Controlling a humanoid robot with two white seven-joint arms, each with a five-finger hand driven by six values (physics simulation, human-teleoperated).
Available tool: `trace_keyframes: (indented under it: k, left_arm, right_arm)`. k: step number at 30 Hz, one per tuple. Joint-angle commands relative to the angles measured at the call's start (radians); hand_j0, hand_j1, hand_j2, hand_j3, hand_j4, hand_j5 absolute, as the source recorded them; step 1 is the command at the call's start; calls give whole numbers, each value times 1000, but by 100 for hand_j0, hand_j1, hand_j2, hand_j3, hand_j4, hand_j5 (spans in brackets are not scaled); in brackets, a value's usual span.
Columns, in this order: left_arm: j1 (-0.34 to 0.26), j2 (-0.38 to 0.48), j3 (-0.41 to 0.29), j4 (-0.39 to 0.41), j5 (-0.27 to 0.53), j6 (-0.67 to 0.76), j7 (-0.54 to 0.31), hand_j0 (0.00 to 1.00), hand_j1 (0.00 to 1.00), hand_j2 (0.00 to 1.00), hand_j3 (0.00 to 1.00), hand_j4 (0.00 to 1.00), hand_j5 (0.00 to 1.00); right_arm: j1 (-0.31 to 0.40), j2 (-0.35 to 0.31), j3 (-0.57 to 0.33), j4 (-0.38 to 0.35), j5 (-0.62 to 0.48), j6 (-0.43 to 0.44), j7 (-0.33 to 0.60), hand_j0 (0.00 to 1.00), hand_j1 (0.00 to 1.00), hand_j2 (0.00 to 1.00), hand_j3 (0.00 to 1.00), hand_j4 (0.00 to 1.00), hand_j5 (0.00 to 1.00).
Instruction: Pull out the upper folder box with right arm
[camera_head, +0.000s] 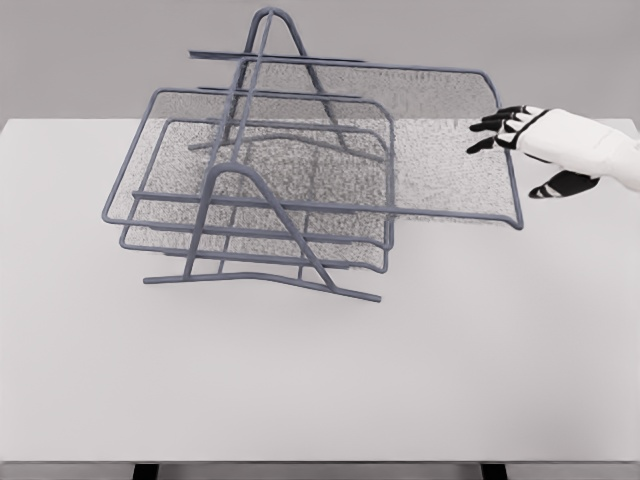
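Note:
A grey wire rack (262, 240) with mesh trays stands on the white table (320, 380), left of the middle. Its upper tray (440, 140) sticks out far to the right of the frame, its front rail (510, 150) at the right end. Two lower trays (250, 215) sit inside the rack. My right hand (515, 145) comes in from the right edge, white with black fingers (495, 125). The fingers are spread and reach over the upper tray's right rail, thumb lower, outside it.
The table's front edge (320, 462) runs along the bottom of the view. A plain grey wall stands behind the table. The left arm does not show.

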Motion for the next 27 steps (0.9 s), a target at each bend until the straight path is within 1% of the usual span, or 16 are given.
trace_keyframes:
  k: [1,3,6,15,16,19,20,26,27]
  left_arm:
    - [0,0,0,0,0,0,0,100,100,100,100,100,100]
    - [0,0,0,0,0,1,0,100,100,100,100,100,100]
    - [0,0,0,0,0,0,0,100,100,100,100,100,100]
    - [0,0,0,0,0,0,0,100,100,100,100,100,100]
    - [0,0,0,0,0,0,0,100,100,100,100,100,100]
    - [0,0,0,0,0,0,0,100,100,100,100,100,100]
    - [0,0,0,0,0,0,0,100,100,100,100,100,100]
    - [0,0,0,0,0,0,0,100,100,100,100,100,100]
    - [0,0,0,0,0,0,0,100,100,100,100,100,100]
  right_arm:
    - [0,-4,-15,13,118,-21,1,100,100,100,100,100,100]
    - [0,-3,-35,13,117,-21,1,100,100,100,100,100,100]
    - [0,-1,-41,13,111,-21,1,100,100,100,100,100,100]
    - [-5,-7,-43,13,111,-21,1,100,100,100,100,100,100]
    - [-3,-30,-43,11,111,-21,1,100,100,100,100,100,100]
    - [-5,-33,-43,11,111,-21,1,100,100,100,100,100,100]
    - [-5,-49,-44,10,109,-21,1,100,100,100,100,100,100]
    - [-17,-55,-44,4,109,-21,1,100,100,100,100,100,100]
    - [-17,-55,-55,4,109,-21,1,100,100,100,100,100,100]
